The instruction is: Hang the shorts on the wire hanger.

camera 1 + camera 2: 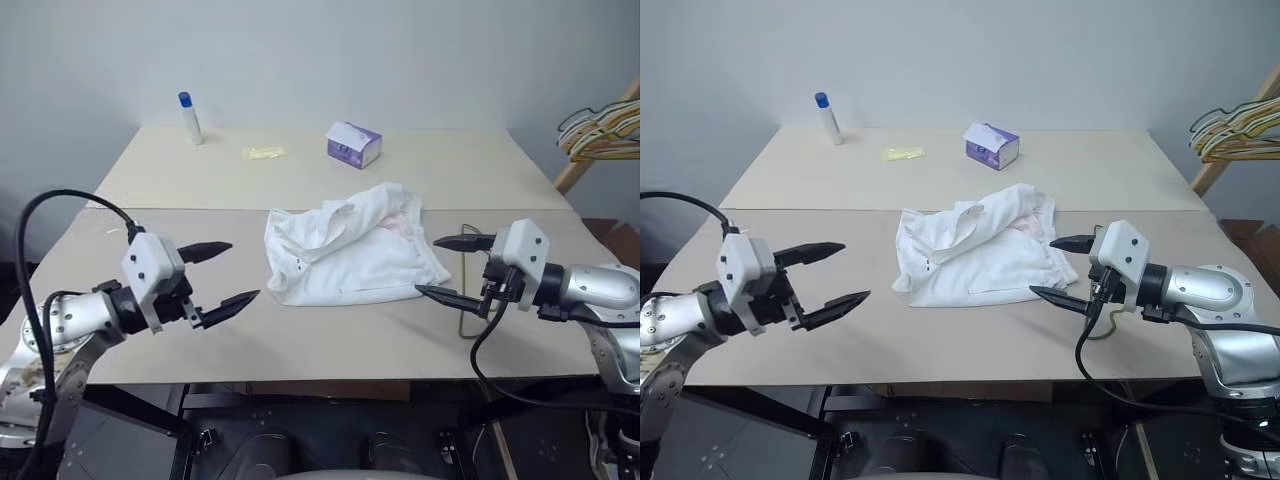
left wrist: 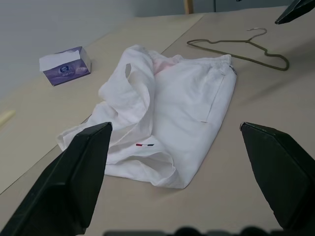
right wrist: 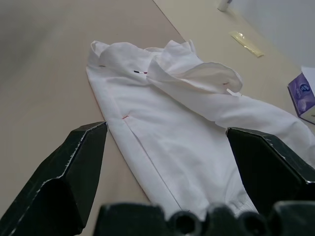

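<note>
The white shorts (image 1: 345, 250) lie crumpled on the middle of the table, with a faint pink patch toward their right side. The thin grey-brown wire hanger (image 2: 236, 56) lies flat on the table just right of the shorts, partly behind my right gripper in the eye views. My left gripper (image 1: 244, 270) hovers open to the left of the shorts, a short gap away from the cloth. My right gripper (image 1: 426, 266) hovers open at the shorts' right edge, over the hanger. Both point inward at the cloth with nothing between their fingers.
A purple box (image 1: 354, 144), a blue-capped white bottle (image 1: 190, 117) and a small yellow packet (image 1: 264, 152) sit on the far half of the table (image 1: 160, 330). A bunch of hangers on a wooden rack (image 1: 600, 135) stands beyond the table's right edge.
</note>
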Action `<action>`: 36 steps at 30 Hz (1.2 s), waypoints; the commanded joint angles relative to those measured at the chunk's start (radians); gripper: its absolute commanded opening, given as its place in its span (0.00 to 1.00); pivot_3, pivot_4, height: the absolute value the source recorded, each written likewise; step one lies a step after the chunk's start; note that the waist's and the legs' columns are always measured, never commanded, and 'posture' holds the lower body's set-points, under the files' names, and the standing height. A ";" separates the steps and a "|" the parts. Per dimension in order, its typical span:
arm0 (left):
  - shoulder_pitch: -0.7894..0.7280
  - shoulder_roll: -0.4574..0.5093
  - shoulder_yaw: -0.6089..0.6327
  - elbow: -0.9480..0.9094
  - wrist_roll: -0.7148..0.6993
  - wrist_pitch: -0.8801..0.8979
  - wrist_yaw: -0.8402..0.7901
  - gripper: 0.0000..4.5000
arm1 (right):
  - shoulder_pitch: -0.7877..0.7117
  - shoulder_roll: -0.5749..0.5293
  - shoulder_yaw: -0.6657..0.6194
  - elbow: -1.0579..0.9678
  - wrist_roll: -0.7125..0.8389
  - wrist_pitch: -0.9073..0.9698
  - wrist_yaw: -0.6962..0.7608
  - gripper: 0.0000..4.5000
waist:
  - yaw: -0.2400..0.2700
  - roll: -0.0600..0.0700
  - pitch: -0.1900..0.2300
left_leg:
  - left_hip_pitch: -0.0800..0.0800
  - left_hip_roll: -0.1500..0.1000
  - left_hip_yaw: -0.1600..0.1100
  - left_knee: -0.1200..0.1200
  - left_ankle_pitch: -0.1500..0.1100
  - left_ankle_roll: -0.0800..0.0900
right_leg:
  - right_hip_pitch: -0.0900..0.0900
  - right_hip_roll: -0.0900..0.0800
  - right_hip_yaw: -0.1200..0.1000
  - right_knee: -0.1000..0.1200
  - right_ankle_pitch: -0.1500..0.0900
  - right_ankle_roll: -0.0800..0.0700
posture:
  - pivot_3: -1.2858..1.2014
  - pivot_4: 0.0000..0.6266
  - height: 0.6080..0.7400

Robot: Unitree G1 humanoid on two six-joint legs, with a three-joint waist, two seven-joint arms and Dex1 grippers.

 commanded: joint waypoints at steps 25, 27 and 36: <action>-0.028 -0.050 -0.058 -0.009 0.037 -0.058 -0.008 1.00 | -0.077 -0.082 0.235 0.357 -0.661 -0.646 -0.160 1.00 | -0.026 0.000 0.002 | 0.000 0.000 0.001 0.000 0.000 0.000 | 0.000 0.000 0.000 0.000 -0.001 0.000 | 0.57 0.08 1.00; -0.040 -0.051 -0.068 -0.002 0.039 -0.061 -0.010 1.00 | -0.121 -0.056 0.279 0.423 -0.729 -0.680 -0.210 1.00 | -0.034 0.000 0.002 | 0.000 -0.001 0.001 0.000 0.000 0.000 | 0.000 0.000 0.000 0.000 -0.001 0.000 | 0.57 0.08 1.00; -0.067 -0.043 -0.076 0.015 0.048 -0.072 -0.026 1.00 | -0.391 0.024 0.506 0.868 -1.080 -0.847 -0.495 1.00 | -0.066 -0.001 0.003 | 0.002 -0.001 0.001 0.000 0.001 -0.001 | 0.001 0.000 0.002 0.001 -0.001 0.000 | 0.58 0.07 1.00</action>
